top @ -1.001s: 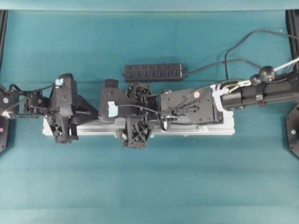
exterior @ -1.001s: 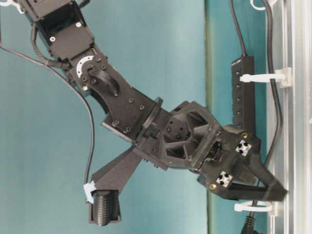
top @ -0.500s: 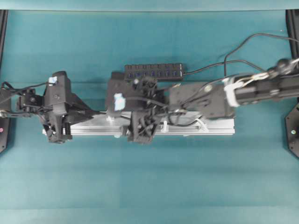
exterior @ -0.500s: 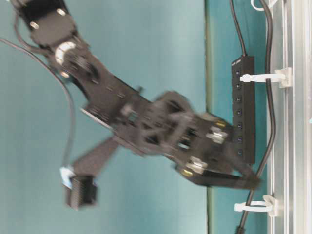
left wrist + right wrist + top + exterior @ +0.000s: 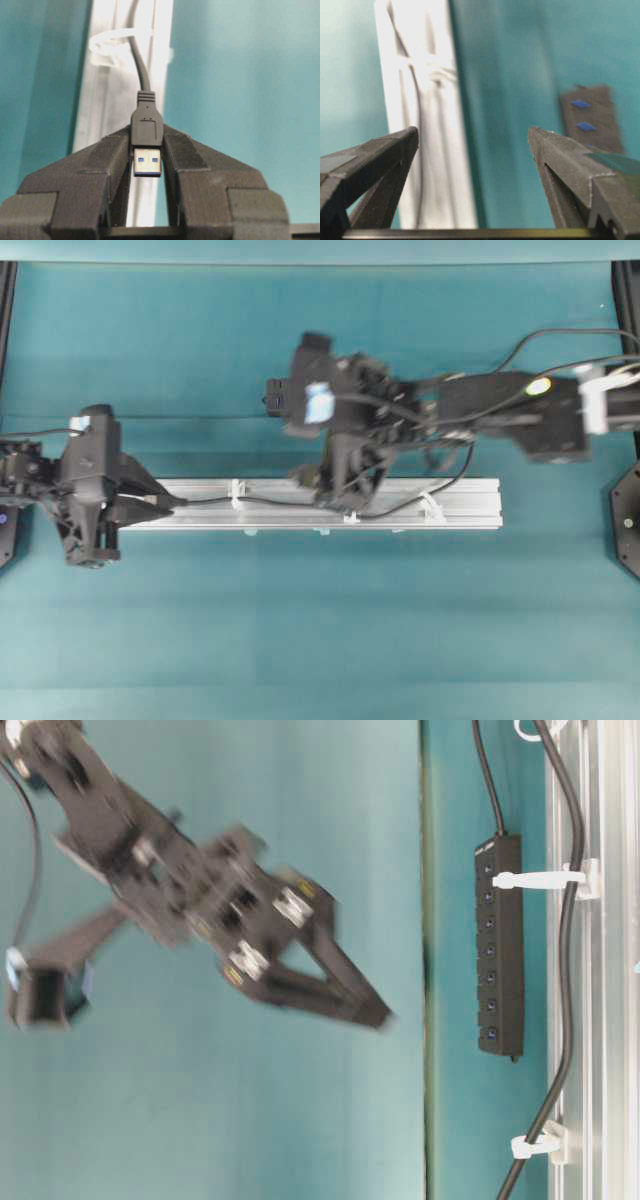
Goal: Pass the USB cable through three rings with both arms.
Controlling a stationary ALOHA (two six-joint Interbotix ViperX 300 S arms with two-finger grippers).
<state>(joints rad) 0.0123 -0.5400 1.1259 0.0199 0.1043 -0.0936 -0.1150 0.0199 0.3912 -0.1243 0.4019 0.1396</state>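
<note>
My left gripper (image 5: 168,505) sits at the left end of the silver rail (image 5: 460,512), shut on the USB cable's plug (image 5: 147,131). The metal tip shows between the fingers (image 5: 107,160) in the left wrist view. From the plug, the black USB cable (image 5: 285,502) runs along the rail past three whitish rings (image 5: 237,493) (image 5: 351,514) (image 5: 431,506) and appears threaded through them. The nearest ring (image 5: 112,42) circles the cable just beyond the plug. My right gripper (image 5: 335,475) hangs blurred above the cloth between rail and hub. It is open (image 5: 472,135) and empty.
A black multi-port hub (image 5: 498,945) lies behind the rail, partly under the right arm in the overhead view. The cable's far end loops off toward the back right (image 5: 520,340). Teal cloth (image 5: 320,620) covers the table in front of the rail.
The right arm has lifted off the rail and swung back over the hub, still open. The left gripper has drawn the plug leftward to the rail's end, pulling the cable straighter.
</note>
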